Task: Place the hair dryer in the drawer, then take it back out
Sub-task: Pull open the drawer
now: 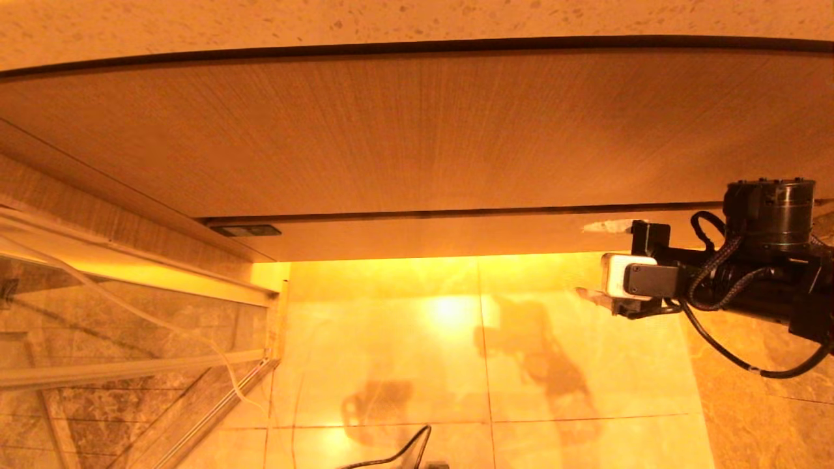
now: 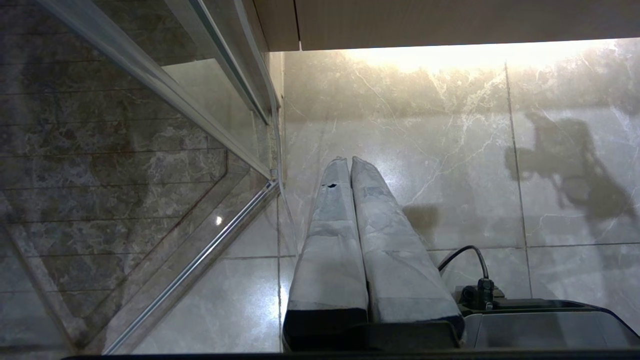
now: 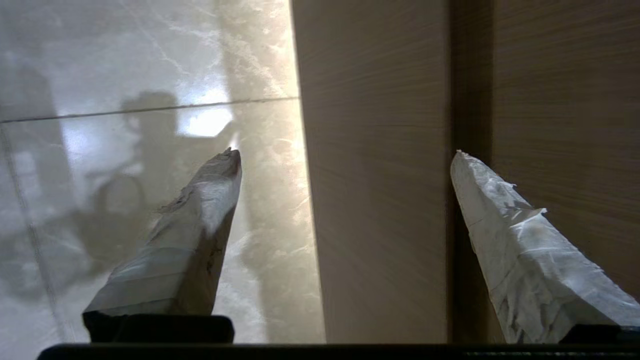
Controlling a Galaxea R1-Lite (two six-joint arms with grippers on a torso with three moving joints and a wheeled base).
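The drawer [image 1: 423, 238] is the narrow wood-grain strip under the taller cabinet panel; none of its inside shows. My right gripper [image 1: 584, 260] stands open at the drawer's right end. One taped finger is above the front's upper edge and the other is below its lower edge. In the right wrist view the drawer front [image 3: 380, 200] fills the space between the spread fingers of the right gripper [image 3: 345, 154], and nothing is held. The hair dryer is out of view. My left gripper [image 2: 348, 160] hangs shut over the floor, holding nothing.
A tall wood panel [image 1: 404, 130] and a speckled countertop [image 1: 391, 19] lie above the drawer. A glass shower door with a metal frame [image 1: 130, 339] stands at the left. Glossy marble floor tiles [image 1: 391, 365] spread below. A small dark latch [image 1: 246, 230] marks the drawer's left end.
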